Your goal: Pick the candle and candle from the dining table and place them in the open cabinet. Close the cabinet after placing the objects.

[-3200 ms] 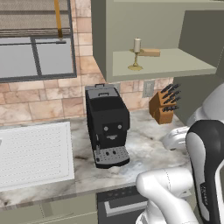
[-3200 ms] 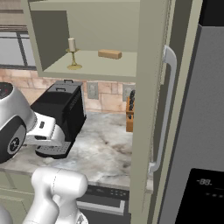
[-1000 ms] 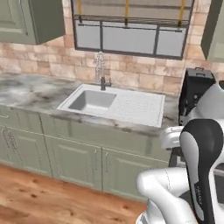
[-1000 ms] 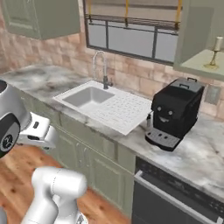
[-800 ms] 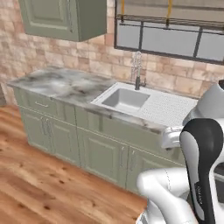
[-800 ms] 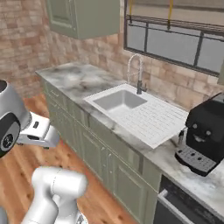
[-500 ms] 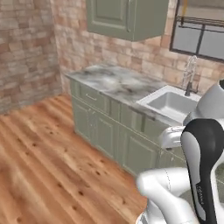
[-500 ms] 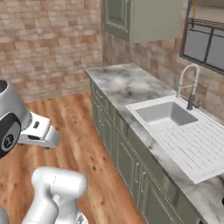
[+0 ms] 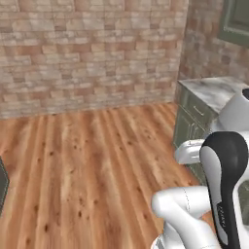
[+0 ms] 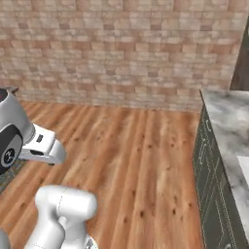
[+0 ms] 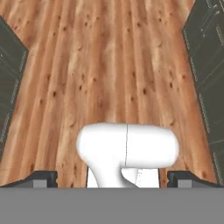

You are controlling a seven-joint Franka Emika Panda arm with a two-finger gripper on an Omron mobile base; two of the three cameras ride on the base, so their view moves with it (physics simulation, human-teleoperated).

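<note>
Insp. note, kitchen floor area.

End effector (image 11: 113, 177): jaws spread wide. In hand view one fingertip (image 11: 43, 178) sits at bottom left and the other at bottom right, well apart. Nothing pinched; betw. them my own white base, the wood floor (image 11: 109, 65) beyond.

Arm (image 9: 223, 180): rises lower right in left base view, lower left in right base view. It is folded close to the base and touches no furniture.

Surroundings: plank floor runs to a brick wall (image 9: 92, 53) at the rear. A marble tabletop (image 10: 228, 126) on sage-green low cupboards (image 10: 209, 165) runs along the right side, its end near the brick wall. No items seen on the visible part of the top. Corner of a green wall cupboard (image 9: 238, 22) at upper right of left base view, door flat to its frame. Hand view: dark cupboard fronts (image 11: 205, 65) either side of the floor strip, detail too dim to read.

Candles, dining table, open cabinet: location cannot be told from these views.
</note>
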